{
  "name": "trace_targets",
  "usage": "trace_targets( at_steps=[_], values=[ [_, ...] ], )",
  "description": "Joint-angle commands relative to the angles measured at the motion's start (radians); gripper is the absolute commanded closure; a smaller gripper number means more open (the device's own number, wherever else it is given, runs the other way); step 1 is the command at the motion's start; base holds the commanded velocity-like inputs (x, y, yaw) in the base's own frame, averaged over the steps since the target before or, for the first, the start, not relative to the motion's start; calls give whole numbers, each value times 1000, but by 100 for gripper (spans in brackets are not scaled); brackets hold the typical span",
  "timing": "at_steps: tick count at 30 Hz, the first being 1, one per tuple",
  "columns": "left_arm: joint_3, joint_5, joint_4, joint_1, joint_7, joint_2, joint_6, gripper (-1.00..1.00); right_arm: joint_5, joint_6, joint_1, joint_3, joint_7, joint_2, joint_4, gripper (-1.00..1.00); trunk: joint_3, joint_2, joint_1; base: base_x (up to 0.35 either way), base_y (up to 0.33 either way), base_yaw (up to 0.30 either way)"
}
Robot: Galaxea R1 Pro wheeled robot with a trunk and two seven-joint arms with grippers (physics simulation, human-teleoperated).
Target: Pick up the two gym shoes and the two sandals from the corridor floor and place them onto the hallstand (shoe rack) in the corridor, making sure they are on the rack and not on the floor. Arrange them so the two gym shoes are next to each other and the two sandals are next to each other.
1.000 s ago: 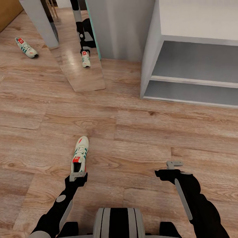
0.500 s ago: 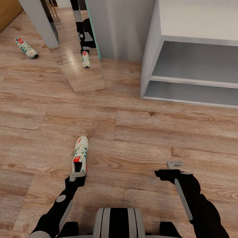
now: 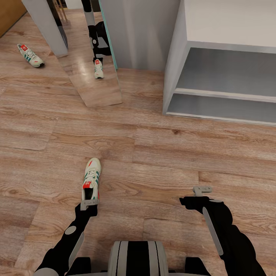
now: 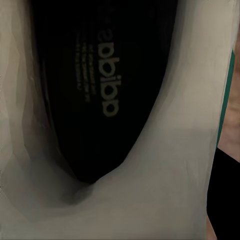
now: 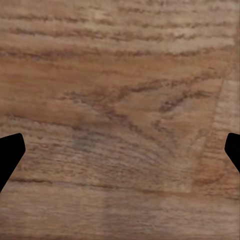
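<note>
One gym shoe [image 3: 91,178], cream with green stripes and a red tongue label, lies toe-away on the corridor floor [image 3: 161,161] just ahead of me. My left gripper [image 3: 90,202] sits at its heel with its fingers wide apart around the outside. The left wrist view looks straight into the gym shoe's dark insole [image 4: 100,100]. The other gym shoe [image 3: 30,55] lies far off at the back left. My right gripper [image 3: 202,189] hangs open over bare floor planks [image 5: 120,120]. The hallstand [image 3: 174,69] stands at the back right with low shelves. The sandals are out of view.
A leaning mirror [image 3: 90,82] at the back centre reflects my arm and the held shoe. A grey wall panel [image 3: 138,34] stands between the mirror and the hallstand. Open floor lies between me and the rack.
The near gym shoe has swung slightly, its toe shifting left, while the left gripper stays at its heel. The right arm has not moved.
</note>
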Motion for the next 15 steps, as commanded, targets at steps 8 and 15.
trace_targets(
  at_steps=[8, 15],
  values=[
    [1, 6, 0, 1, 0, 1, 0, 100, 0, 0, 0, 1, -1, 0, 0, -100, 0, 0, 0, 0, 0, 0],
    [9, 12, 0, 6, -6, 1, 0, 100, -1, 0, 0, 1, 0, 0, 0, -100, 0, 0, 0, 0, 0, 0]
  ],
)
